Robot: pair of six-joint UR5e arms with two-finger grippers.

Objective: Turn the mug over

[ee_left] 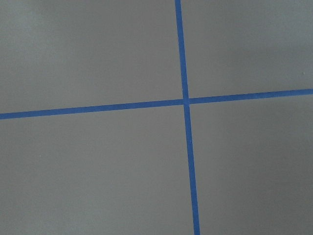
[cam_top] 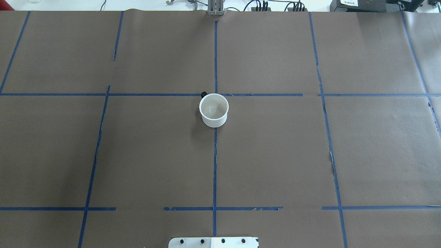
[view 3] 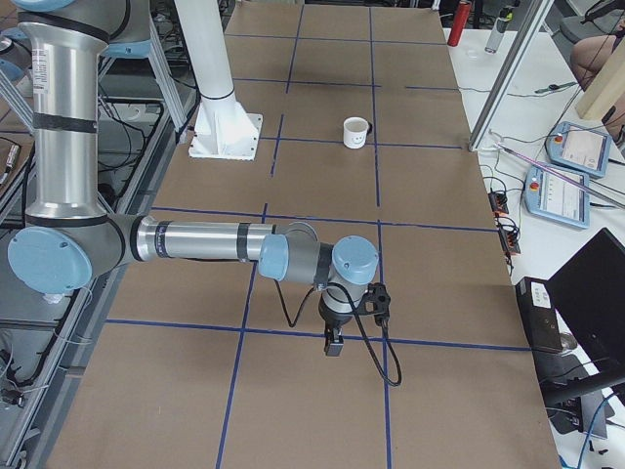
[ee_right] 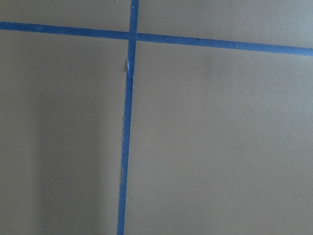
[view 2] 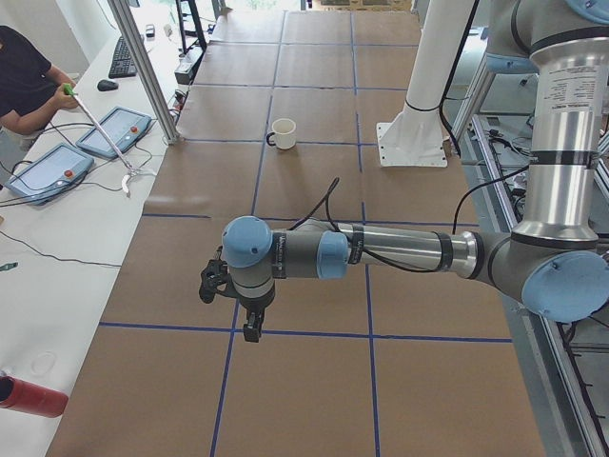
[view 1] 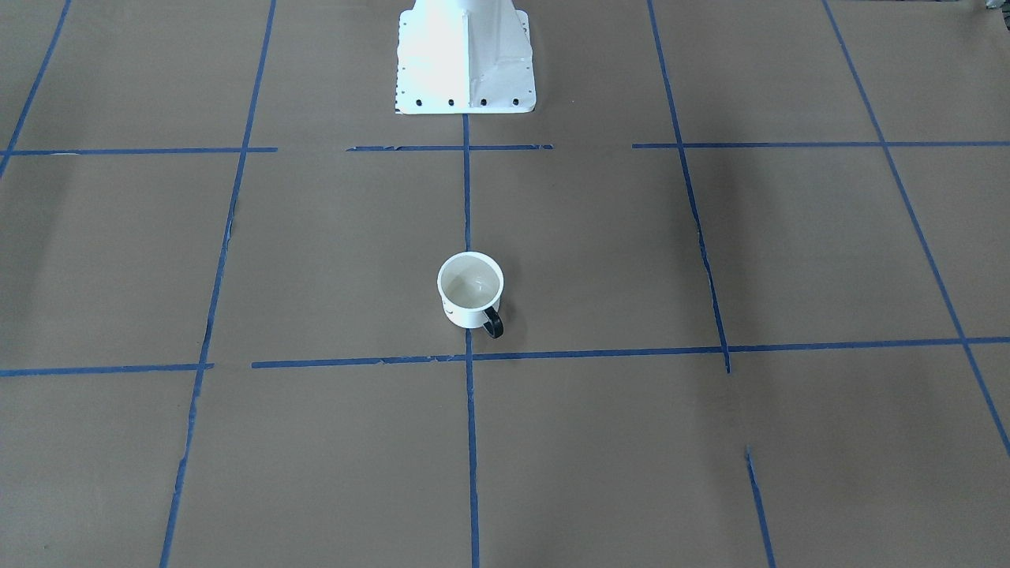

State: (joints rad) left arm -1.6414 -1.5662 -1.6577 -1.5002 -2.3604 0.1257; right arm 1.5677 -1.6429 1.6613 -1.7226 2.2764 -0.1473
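Note:
The white mug (view 1: 471,290) stands upright, mouth up, on the brown paper-covered table (cam_top: 275,155) near its middle, on a blue tape line. Its black handle (view 1: 493,322) points away from the robot. It also shows in the overhead view (cam_top: 214,110), the left side view (view 2: 283,132) and the right side view (view 3: 356,132), where its smiley face shows. My left gripper (view 2: 250,329) hangs over the table's left end, far from the mug. My right gripper (view 3: 334,344) hangs over the right end, equally far. I cannot tell whether either is open or shut. Both wrist views show only paper and tape.
The white robot pedestal (view 1: 465,59) stands at the table's robot side. A metal post (view 2: 143,71) and teach pendants (view 2: 114,131) are on the operators' side, where a person (view 2: 24,81) sits. A red bottle (view 2: 29,397) stands by the near corner.

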